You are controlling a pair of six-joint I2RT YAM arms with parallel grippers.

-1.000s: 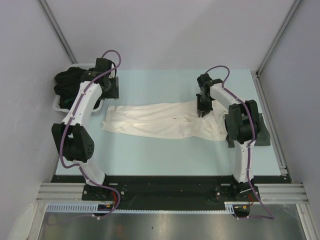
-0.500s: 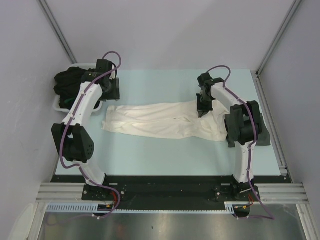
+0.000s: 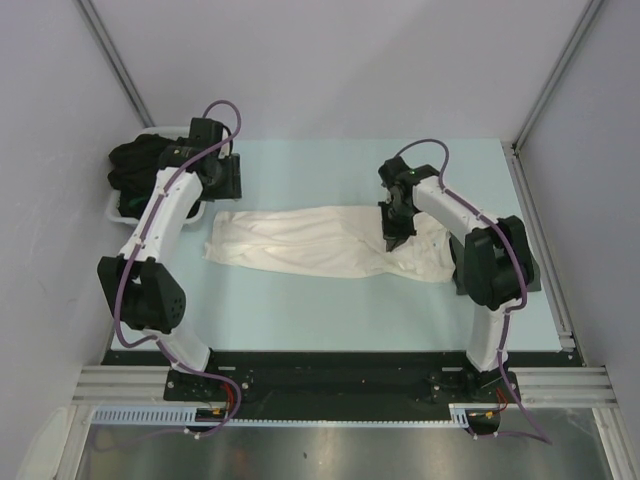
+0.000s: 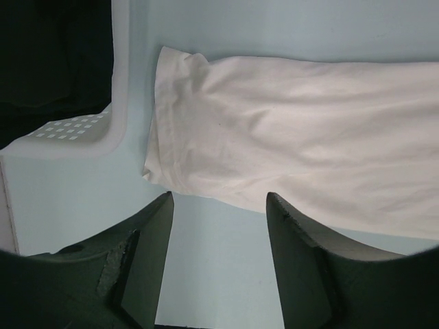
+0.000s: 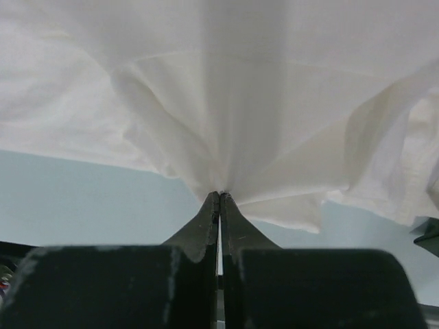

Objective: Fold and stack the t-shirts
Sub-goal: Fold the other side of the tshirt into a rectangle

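Note:
A cream-white t-shirt point(image 3: 310, 242) lies folded lengthwise across the pale blue table; its print does not show. My right gripper point(image 3: 391, 238) is shut on a pinch of its cloth near the right end, and the cloth point(image 5: 226, 110) gathers up into the closed fingertips. My left gripper point(image 3: 205, 205) is open and empty, just behind the shirt's left end; the wrist view shows that end point(image 4: 274, 137) beyond the spread fingers. Dark t-shirts point(image 3: 140, 165) are piled in the tub at the far left.
A white plastic tub point(image 3: 118, 206) stands at the table's back-left corner; its rim point(image 4: 120, 89) shows in the left wrist view. Grey walls enclose the table. The arm bases sit along the near edge.
My right gripper has moved left and slightly nearer, dragging the shirt's pinched part with it and bunching the right end. The left arm has barely moved.

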